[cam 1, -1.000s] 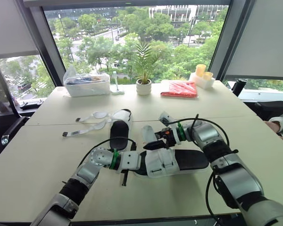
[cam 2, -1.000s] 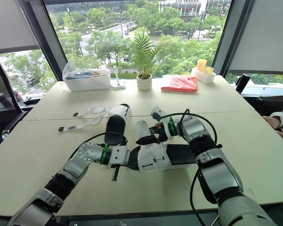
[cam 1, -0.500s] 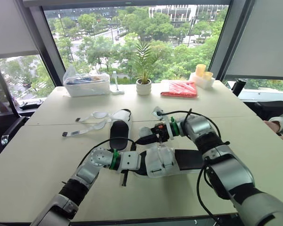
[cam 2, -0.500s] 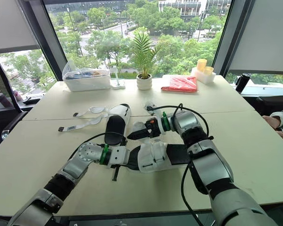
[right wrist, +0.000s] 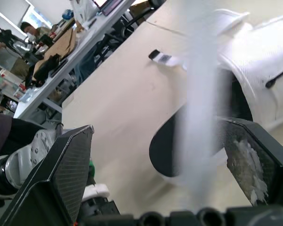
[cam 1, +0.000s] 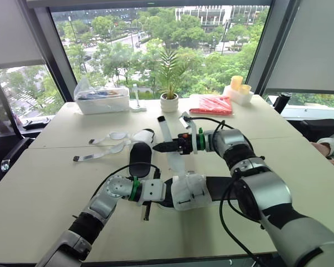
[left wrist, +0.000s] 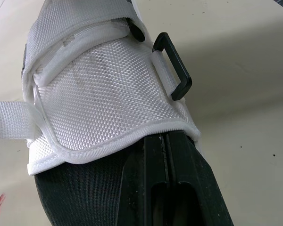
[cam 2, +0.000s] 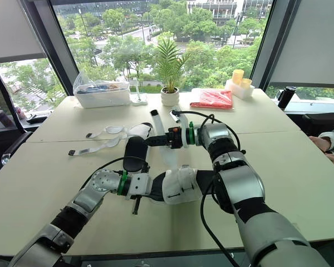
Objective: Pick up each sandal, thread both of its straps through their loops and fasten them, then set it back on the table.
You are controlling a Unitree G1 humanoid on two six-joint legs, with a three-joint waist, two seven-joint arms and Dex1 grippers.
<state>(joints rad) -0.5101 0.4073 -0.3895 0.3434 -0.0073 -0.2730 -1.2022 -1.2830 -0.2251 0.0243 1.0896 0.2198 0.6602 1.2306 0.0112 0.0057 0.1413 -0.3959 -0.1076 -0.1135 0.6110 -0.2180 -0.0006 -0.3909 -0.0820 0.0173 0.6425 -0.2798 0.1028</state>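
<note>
Well behind sandal, clear bin of bagged items

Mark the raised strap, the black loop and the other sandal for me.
raised strap [cam 1: 165, 130], left eye view, upper length below the tip
black loop [left wrist: 179, 61], left wrist view, outer bar of the ring
other sandal [cam 1: 140, 158], left eye view, black footbed

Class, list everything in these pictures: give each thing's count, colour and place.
near sandal: one, white and black, table front
far sandal: one, white and black, behind it
strap: one, white, raised upright above near sandal
plant: one, green, white pot, back
bin: one, clear, back left
packet: one, red, back right
cups: two, yellow, back right
table: one, beige
left tool: black, shut, at near sandal's end
right tool: black, open
</note>
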